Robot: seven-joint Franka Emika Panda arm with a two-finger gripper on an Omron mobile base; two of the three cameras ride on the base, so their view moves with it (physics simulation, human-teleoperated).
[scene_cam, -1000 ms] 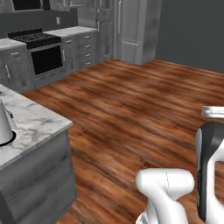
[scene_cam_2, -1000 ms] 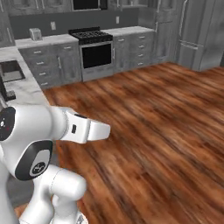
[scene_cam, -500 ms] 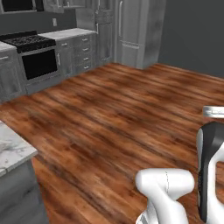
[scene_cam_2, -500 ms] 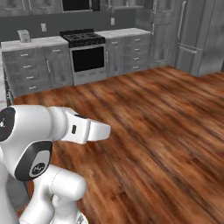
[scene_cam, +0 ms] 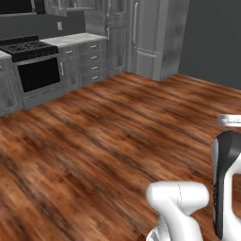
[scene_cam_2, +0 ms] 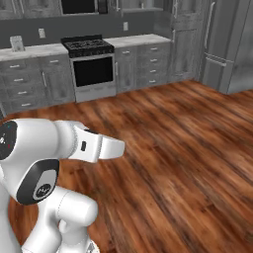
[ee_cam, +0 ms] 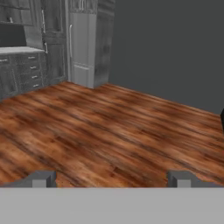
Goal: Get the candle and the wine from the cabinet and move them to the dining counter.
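Note:
The candle, the wine and the dining counter are out of view. Dark grey wall cabinets (scene_cam_2: pixel 29 6) run along the top of the far kitchen wall, and a tall one with a long pale handle (scene_cam_2: pixel 182 34) stands beside the fridge. I cannot tell which of them is the cabinet of the task. My gripper (ee_cam: pixel 111 180) is open, its two dark fingertips (ee_cam: pixel 41 179) wide apart with nothing between them. It hangs over bare wooden floor (ee_cam: pixel 109 127). My white arm (scene_cam_2: pixel 74 148) is folded close to the base.
A black stove (scene_cam_2: pixel 91 64) (scene_cam: pixel 33 66) sits among low grey drawer units (scene_cam_2: pixel 148 64) under a pale worktop. A steel fridge (scene_cam_2: pixel 227 44) (scene_cam: pixel 150 37) (ee_cam: pixel 81 48) stands at the row's end. A dark grey wall (ee_cam: pixel 166 48) closes the far side. Wide wooden floor (scene_cam: pixel 108 136) lies between.
The whole picture has shifted, so the base has driven. The marble worktop at the left of the left base view has slid out of frame. The gripper has stayed open.

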